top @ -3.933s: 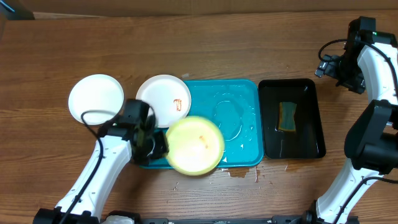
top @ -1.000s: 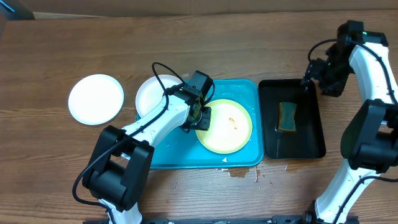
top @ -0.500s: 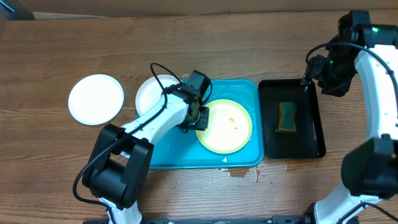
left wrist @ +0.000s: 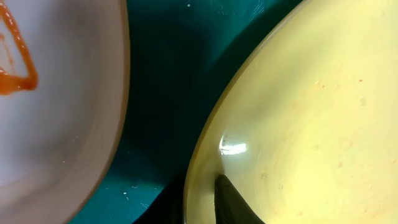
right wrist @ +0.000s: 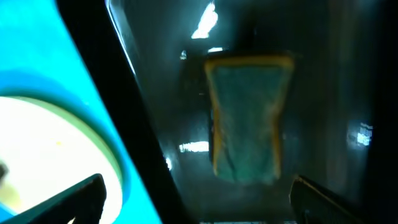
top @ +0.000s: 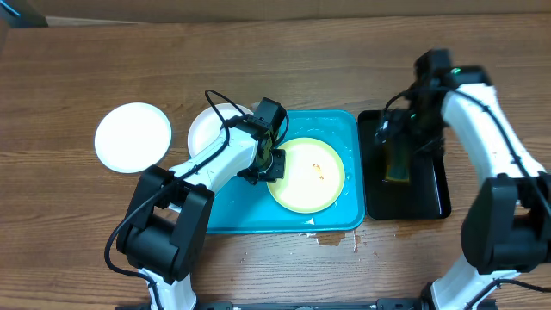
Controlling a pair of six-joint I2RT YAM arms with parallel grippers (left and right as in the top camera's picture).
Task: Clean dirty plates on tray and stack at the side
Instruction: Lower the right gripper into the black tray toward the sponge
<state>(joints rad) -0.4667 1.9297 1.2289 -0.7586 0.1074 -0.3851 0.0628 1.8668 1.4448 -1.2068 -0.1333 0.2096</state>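
A pale yellow-green plate lies in the turquoise tray. My left gripper is slightly open around its left rim. In the left wrist view one finger lies inside the rim of the yellow-green plate. A white plate with an orange smear sits at the tray's back left corner, partly under my left arm. Another white plate rests on the bare tabletop to the left. My right gripper hangs open over the sponge.
A narrow black tray holding the sponge stands right of the turquoise tray. A small wet patch lies on the wood at the turquoise tray's front edge. The right wrist view shows the black tray's wet floor.
My right arm has swung from the back right down over the black tray. My left gripper has opened slightly at the yellow-green plate's rim, and the plate shifted slightly left.
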